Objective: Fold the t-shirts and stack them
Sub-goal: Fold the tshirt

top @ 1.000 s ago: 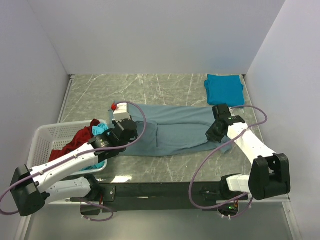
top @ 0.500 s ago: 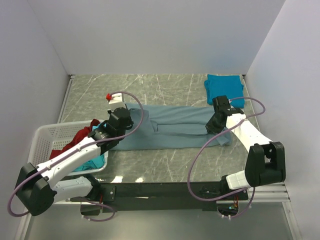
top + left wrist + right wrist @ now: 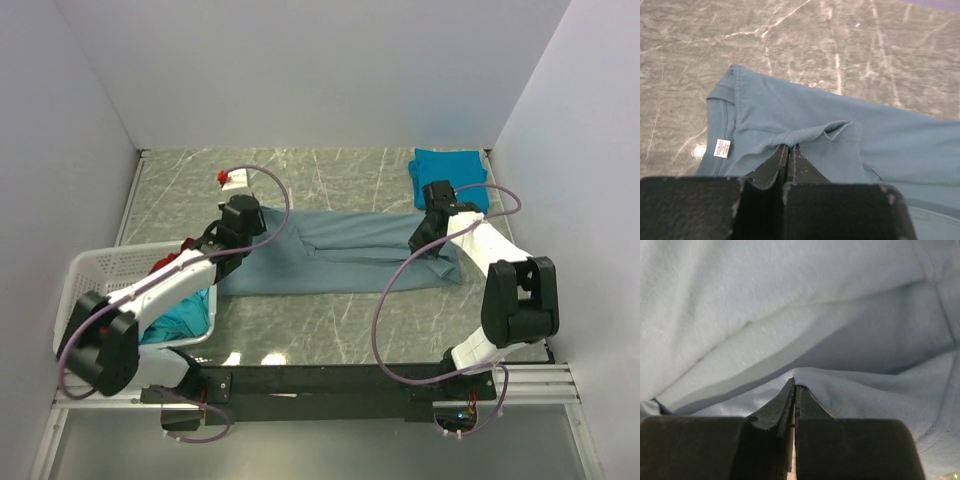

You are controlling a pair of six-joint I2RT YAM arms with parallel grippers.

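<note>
- The grey-blue shirt (image 3: 345, 255) lies as a long, narrow band across the middle of the counter (image 3: 330, 180), running left to right with lengthwise creases.
- Its collar end is on the left. In the left wrist view the neckline and a small white label (image 3: 722, 148) show there, and the cloth (image 3: 850, 145) trails off to the right.
- The left claw (image 3: 789, 149) is closed on a raised ridge of the shirt just beside the collar, with the fabric bunched into a small peak at its tips.
- From above, the left claw (image 3: 243, 222) sits over the shirt's far left corner. Its arm stretches diagonally from the near left, and the forearm passes over the basket.
- The right claw (image 3: 794, 385) is also pinched shut on this shirt. A thin fold is caught between its tips, and pale cloth (image 3: 790, 315) fills the whole right wrist view.
- From above, the right claw (image 3: 424, 238) is at the shirt's right end. The elbow is bent up high on the near right and the forearm angles in towards the far left.
- A folded teal shirt (image 3: 450, 178) rests flat in the far right corner, just beside the right claw.
- A white basket (image 3: 90, 275) stands at the near left edge. It holds a red shirt (image 3: 165, 263) and a turquoise shirt (image 3: 182, 315) in a loose heap.
</note>
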